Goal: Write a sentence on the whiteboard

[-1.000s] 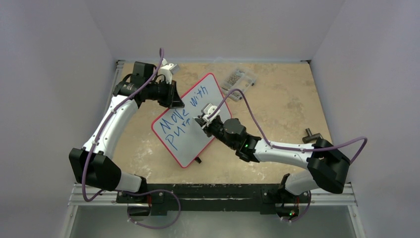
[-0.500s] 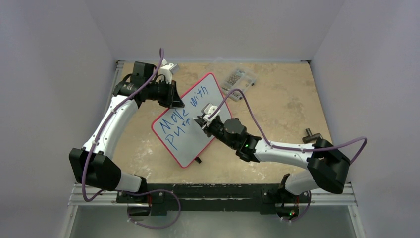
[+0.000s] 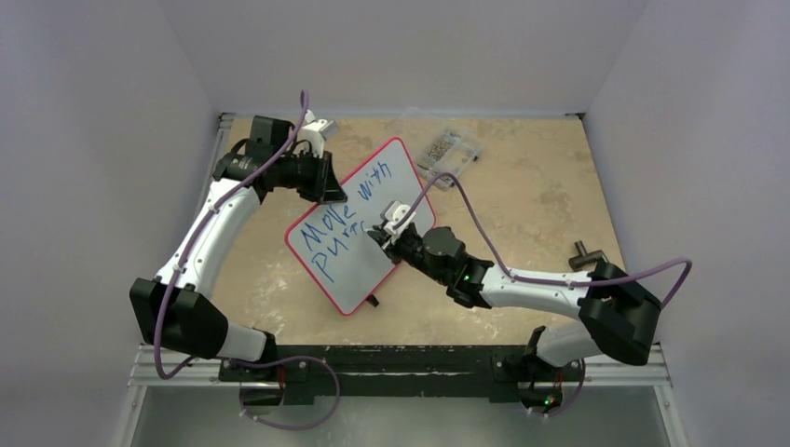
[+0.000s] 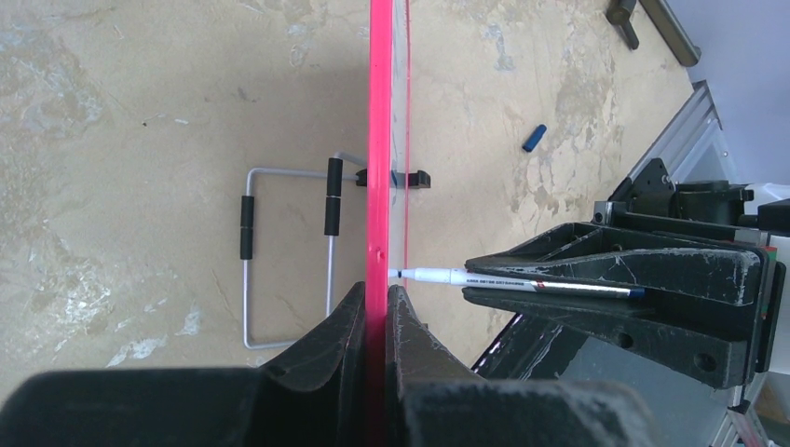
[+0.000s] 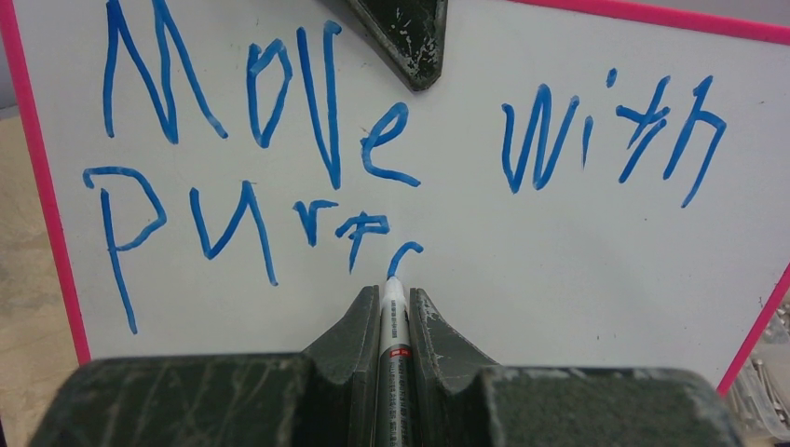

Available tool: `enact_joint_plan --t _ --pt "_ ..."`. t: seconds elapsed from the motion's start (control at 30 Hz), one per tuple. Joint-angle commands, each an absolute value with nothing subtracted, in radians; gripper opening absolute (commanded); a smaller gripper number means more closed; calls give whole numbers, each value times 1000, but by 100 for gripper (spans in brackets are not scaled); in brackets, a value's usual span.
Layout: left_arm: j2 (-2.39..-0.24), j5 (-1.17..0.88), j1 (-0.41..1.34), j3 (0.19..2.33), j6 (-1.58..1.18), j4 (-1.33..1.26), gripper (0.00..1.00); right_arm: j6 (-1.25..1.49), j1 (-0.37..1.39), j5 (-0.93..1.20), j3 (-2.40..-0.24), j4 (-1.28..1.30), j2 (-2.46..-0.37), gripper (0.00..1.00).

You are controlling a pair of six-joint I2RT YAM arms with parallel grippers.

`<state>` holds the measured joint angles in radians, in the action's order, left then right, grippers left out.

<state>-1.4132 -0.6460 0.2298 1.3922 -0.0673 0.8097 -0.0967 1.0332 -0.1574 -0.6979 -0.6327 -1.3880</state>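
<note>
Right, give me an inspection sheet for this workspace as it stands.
Surface: beige mottled table, stained in patches.
Job's things: whiteboard standing on edge; sentence in blue reads "Move with", with a second line starting "Pur", unfinished; marker tip on the board.
Clutter: clear box of screws beyond the board; blue cap and black T-shaped part on the table.
End effectors: left end effector shut on the whiteboard's red rim; right end effector shut on the marker.
Cables: purple cable along each arm, the right one arching near the board.
Surroundings: plain pale walls.

Mottled beige tabletop point(image 3: 536, 219) between plain pale lavender walls point(image 3: 401, 47).
</note>
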Motion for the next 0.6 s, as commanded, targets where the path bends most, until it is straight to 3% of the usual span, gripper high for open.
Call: enact_joint_plan --t 0.0,0.57 --pt "-1393 -618 230 1399 -52 771 0 -87 1032 -171 -689 -615 -1364 0" --pt "-1389 -616 230 1398 -51 770 0 -136 1015 -228 -816 -572 -1427 0"
